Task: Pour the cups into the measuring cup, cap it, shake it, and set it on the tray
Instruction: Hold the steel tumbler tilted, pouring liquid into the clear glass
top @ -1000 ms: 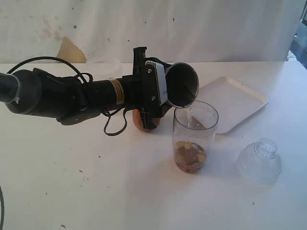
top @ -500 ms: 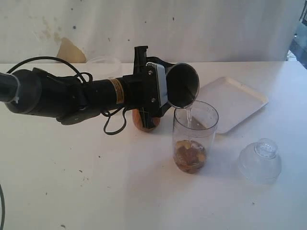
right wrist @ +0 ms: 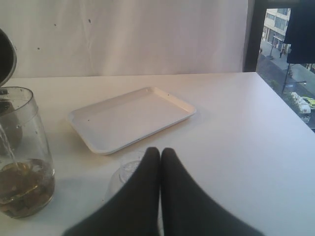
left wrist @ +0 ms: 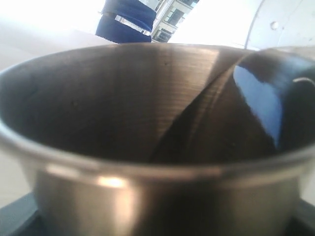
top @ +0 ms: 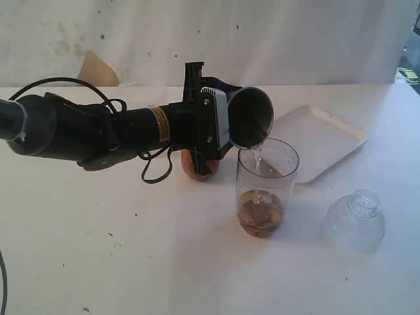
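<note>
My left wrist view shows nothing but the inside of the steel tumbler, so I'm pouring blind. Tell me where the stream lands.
Observer: A thin stream falls from the steel tumbler into the measuring cup, inside its rim.
Operator: Report its contents.
Observer: Brownish solids in liquid at the bottom; most of the cup is unfilled.
Operator: Locate the cap.
Observer: A clear domed lid sits on the table, apart from the measuring cup, toward the exterior view's right.
Operator: State the right gripper.
Observer: The right gripper is shut and holds nothing.
</note>
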### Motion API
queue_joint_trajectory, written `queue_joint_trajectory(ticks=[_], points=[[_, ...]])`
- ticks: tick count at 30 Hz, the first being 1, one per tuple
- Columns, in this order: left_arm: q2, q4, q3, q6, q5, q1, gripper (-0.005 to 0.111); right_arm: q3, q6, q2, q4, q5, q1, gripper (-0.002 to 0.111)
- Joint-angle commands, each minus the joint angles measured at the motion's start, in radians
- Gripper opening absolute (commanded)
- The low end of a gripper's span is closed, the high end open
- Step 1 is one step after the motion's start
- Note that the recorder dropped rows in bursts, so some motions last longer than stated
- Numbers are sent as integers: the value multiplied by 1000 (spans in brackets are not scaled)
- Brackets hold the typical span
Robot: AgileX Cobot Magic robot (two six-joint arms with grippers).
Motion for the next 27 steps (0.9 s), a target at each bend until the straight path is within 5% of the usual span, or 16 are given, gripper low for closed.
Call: queue_joint_trajectory(ticks=[1, 19, 27], points=[[-14, 12, -5, 25, 1, -3, 0, 6, -4, -4, 0, -1, 1, 0], [-14, 12, -5, 107, 3, -3, 0, 6, -4, -4, 0, -1, 1, 0], [-14, 5, -5, 21, 3, -3, 0, 6, -4, -4, 0, -1, 1, 0]])
